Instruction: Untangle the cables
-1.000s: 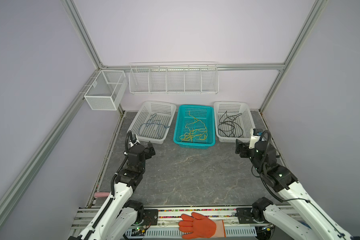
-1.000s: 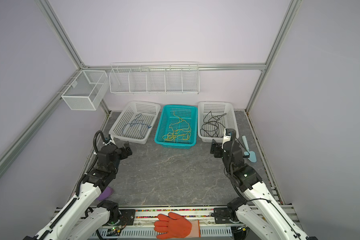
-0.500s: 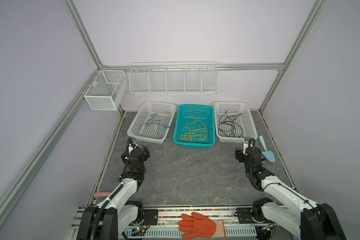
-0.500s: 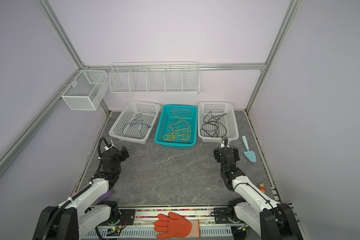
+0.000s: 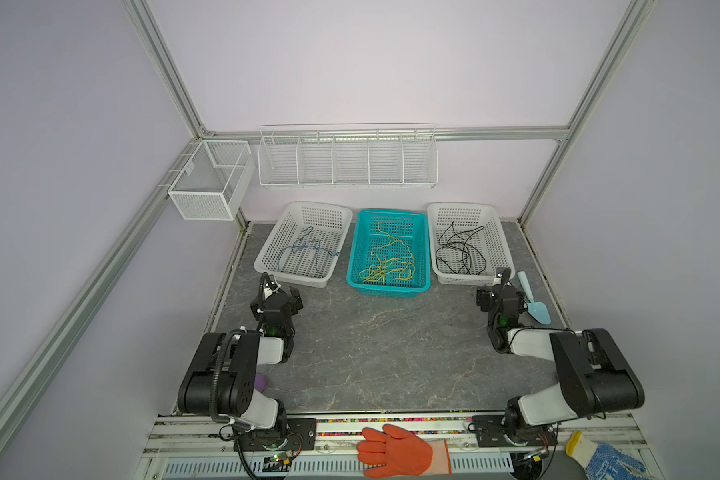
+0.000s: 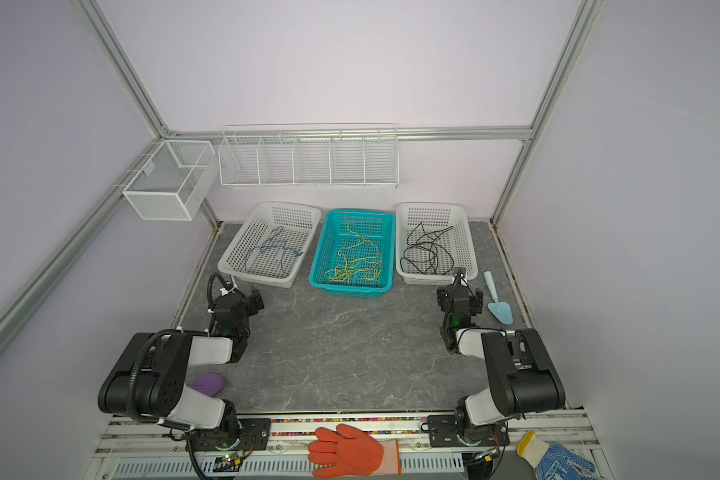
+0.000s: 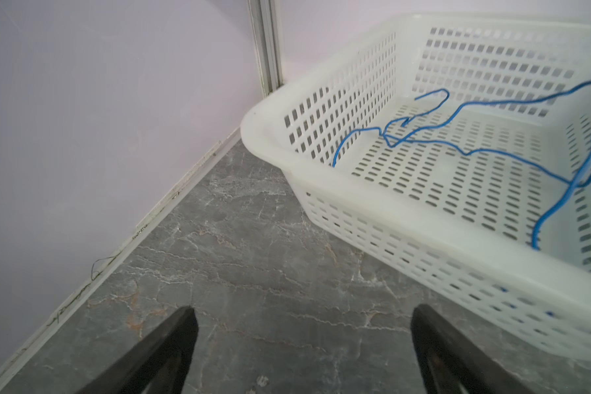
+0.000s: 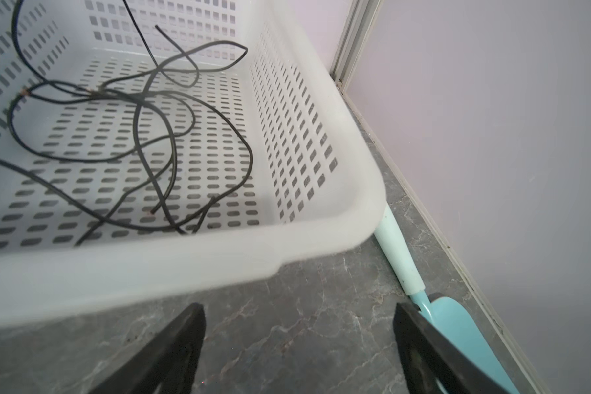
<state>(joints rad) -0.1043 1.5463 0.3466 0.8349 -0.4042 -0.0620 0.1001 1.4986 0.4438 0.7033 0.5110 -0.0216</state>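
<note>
Wrist views show both claws wide apart, empty — left gripper facing the blue cable in a white basket, right gripper the black cable in another; yellow cable in the teal basket.

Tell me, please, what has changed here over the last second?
Both arms moved down with their elbows coming forward, so the left tool and right tool sank close to the table. Nothing was taken or let go; both tools stayed open and empty. The cables in their baskets, the scoop and the glove did not move.
</note>
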